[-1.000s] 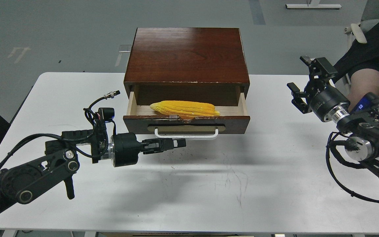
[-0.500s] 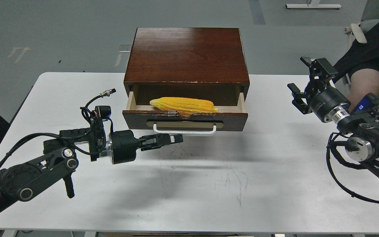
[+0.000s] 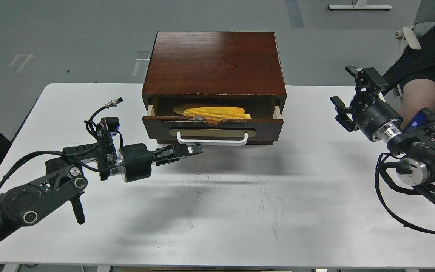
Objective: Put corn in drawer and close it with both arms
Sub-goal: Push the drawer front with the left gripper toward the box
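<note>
On the white table (image 3: 240, 211), the corn (image 3: 214, 112) is lying crosswise inside the half-closed drawer (image 3: 213, 127), at one o'clock from the nearer left gripper (image 3: 193, 149), fingers together and empty, while the right gripper (image 3: 347, 96) is waiting open.

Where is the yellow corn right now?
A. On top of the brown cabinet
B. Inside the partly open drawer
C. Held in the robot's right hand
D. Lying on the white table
B. The corn lies inside the drawer, which is still open a little, with only a strip of the corn showing above the drawer's dark front.
</note>
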You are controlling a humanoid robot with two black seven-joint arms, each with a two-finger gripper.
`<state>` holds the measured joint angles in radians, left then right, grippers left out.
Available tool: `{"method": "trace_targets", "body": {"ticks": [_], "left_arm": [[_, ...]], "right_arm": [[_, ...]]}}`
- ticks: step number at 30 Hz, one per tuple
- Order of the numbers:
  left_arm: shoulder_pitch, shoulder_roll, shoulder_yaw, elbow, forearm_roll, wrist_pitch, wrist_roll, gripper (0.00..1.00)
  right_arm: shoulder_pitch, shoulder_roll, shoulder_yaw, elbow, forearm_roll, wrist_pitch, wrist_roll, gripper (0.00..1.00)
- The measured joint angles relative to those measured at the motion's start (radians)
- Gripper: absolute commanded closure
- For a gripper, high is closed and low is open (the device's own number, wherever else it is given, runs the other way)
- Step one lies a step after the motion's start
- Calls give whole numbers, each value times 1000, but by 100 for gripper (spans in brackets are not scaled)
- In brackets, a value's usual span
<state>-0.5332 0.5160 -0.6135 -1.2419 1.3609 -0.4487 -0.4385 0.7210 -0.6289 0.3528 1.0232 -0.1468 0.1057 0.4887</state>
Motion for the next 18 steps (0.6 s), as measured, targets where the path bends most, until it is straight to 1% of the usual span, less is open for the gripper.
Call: {"method": "trace_targets", "body": {"ticks": [18], "left_arm": [[-24, -18, -11, 85, -1, -3, -2, 100]], "right_arm": [[-4, -1, 4, 0, 0, 0, 0, 0]]}}
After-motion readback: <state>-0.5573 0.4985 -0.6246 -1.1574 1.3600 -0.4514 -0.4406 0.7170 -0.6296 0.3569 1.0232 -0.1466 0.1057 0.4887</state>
